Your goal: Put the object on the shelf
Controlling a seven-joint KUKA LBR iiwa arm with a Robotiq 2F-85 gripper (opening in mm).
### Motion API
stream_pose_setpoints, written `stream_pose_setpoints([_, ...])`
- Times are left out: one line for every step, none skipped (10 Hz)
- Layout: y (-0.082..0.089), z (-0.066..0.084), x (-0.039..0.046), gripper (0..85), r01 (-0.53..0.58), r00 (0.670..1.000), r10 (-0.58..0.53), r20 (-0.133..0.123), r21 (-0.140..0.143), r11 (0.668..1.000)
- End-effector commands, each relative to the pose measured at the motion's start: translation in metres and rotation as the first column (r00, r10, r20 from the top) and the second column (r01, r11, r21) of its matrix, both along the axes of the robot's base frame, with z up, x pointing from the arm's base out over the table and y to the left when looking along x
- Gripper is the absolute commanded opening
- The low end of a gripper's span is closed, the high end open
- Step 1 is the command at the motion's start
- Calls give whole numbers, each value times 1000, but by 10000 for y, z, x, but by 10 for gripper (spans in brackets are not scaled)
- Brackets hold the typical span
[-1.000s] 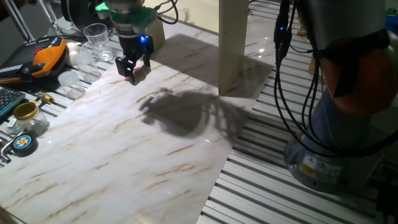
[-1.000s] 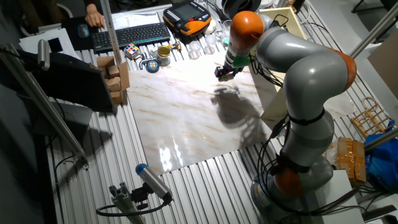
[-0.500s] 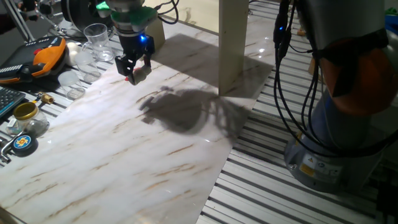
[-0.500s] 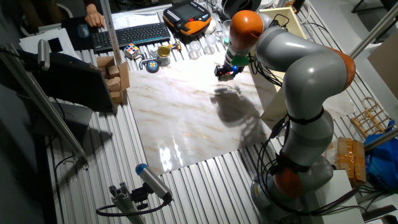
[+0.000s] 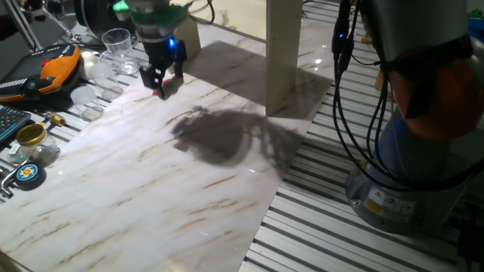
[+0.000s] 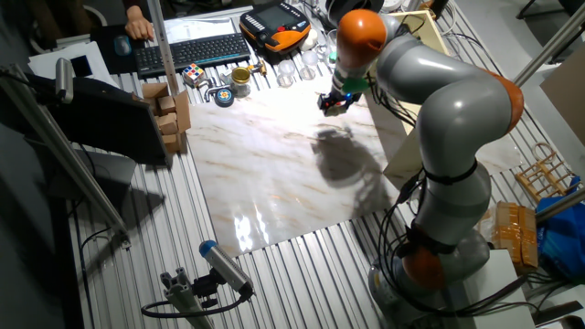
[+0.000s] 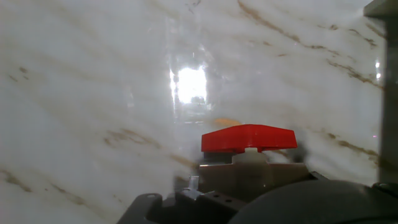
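Observation:
My gripper [image 5: 161, 84] is shut on the object, a small white fitting with a red handle [image 7: 249, 138]. Its pale body and a red speck show between the fingers in the one fixed view. The gripper hangs well above the marble table top [image 5: 151, 174] at its far left; it also shows in the other fixed view [image 6: 335, 100]. The shelf's pale beige panel leg [image 5: 284, 53] stands to the right of the gripper, and its top board is out of frame there. In the other fixed view the shelf [image 6: 422, 37] is mostly hidden behind the arm.
Clear glasses [image 5: 119, 47], an orange and black device [image 5: 54, 66], a brass-lidded jar [image 5: 32, 139] and a tape roll [image 5: 27, 174] lie along the table's left edge. The arm's grey base [image 5: 423, 151] and black cables [image 5: 344, 68] stand at the right.
The gripper has risen a little, still holding the object. Nothing else moved.

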State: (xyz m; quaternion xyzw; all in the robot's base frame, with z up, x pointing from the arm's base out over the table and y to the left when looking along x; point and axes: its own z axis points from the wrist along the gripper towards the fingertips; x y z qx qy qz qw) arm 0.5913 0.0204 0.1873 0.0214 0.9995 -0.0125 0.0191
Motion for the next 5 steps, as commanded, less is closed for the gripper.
stream_pose_setpoints([-62, 128, 4, 0, -13, 1000, 13, -4, -2, 1000])
stream_pose_setpoints([-115, 190, 2, 0, -25, 1000, 25, -6, -5, 1000])
stream_pose_setpoints([-186, 257, -8, 0, -39, 999, 39, -11, -7, 999])
stream_pose_setpoints([-275, 360, -12, 0, -52, 998, 52, -19, -4, 999])
stream_pose_setpoints([-378, 504, -14, 0, -60, 998, 60, -28, -2, 998])
